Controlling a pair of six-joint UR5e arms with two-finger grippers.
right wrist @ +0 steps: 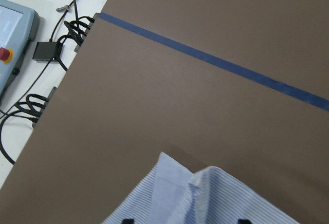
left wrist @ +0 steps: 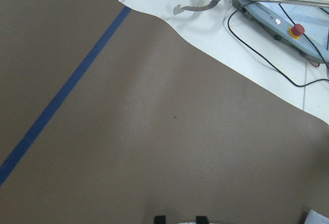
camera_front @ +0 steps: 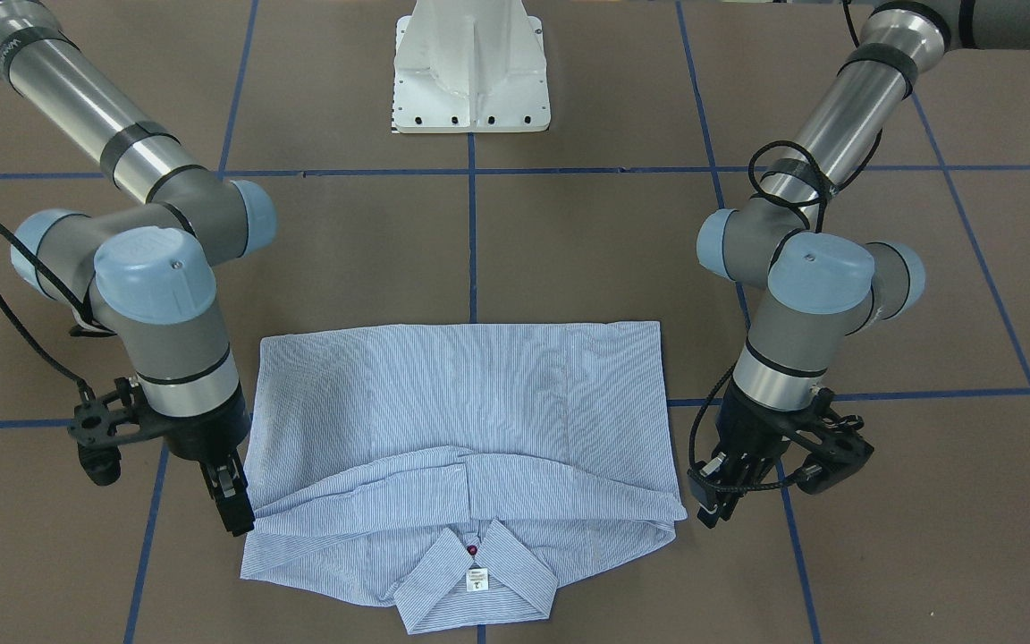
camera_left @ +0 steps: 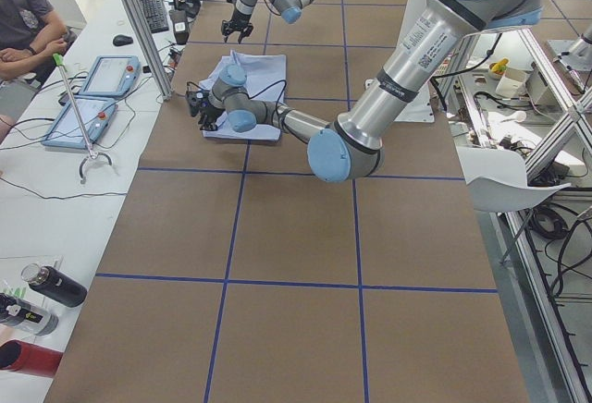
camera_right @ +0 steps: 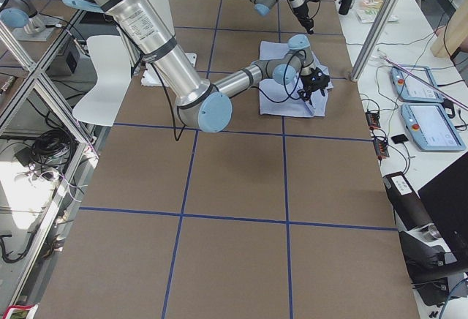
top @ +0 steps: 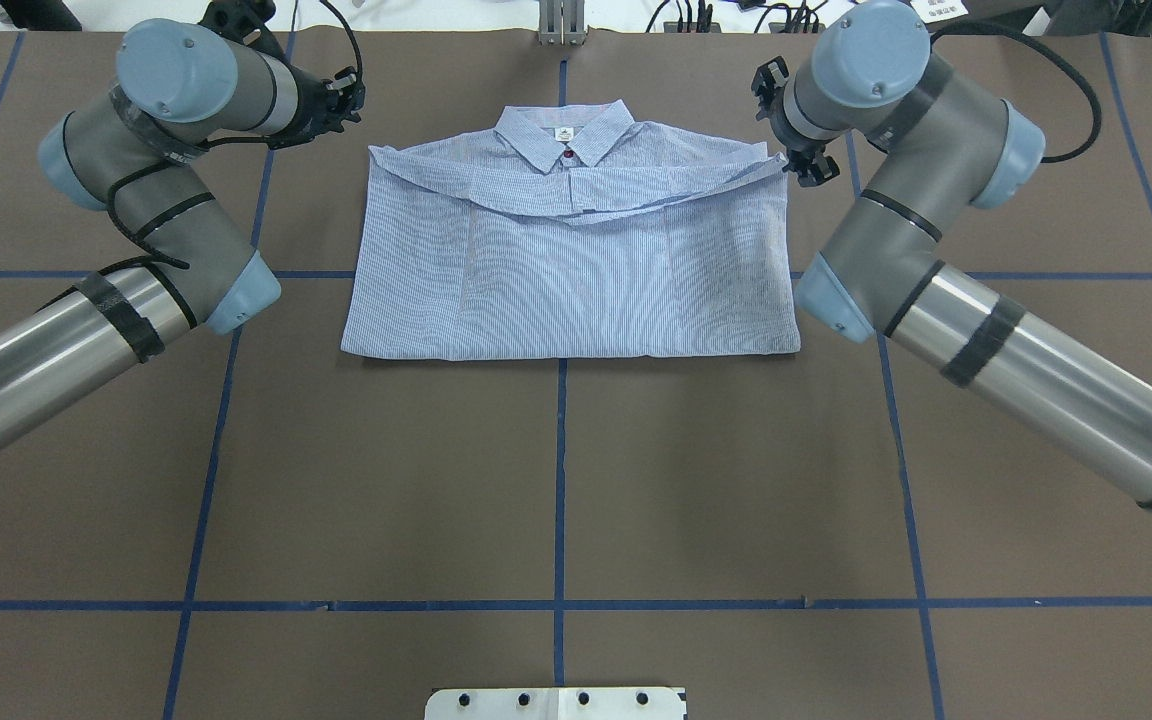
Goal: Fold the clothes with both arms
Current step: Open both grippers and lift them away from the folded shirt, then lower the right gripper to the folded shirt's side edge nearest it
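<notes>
The striped shirt [camera_front: 479, 402] [top: 576, 270] lies folded into a rectangle on the brown table, hem folded up across the chest. Its collar [camera_front: 479, 586] [top: 564, 130] is on the side far from the robot. My left gripper [camera_front: 709, 512] [top: 348, 95] [left wrist: 180, 219] hovers just off one shoulder corner. Its fingertips are a small gap apart over bare table, nothing between them. My right gripper [camera_front: 233, 514] [top: 804, 168] [right wrist: 185, 220] stands wide open at the other shoulder corner, striped fabric showing below and between its fingertips.
The white pedestal base [camera_front: 470, 80] [top: 556, 703] is at the robot's side. Beyond the far table edge a white bench holds teach pendants [left wrist: 288, 8] [right wrist: 10, 34] and cables. A person [camera_left: 23, 15] sits there. Bottles [camera_left: 46, 287] stand near that bench's end.
</notes>
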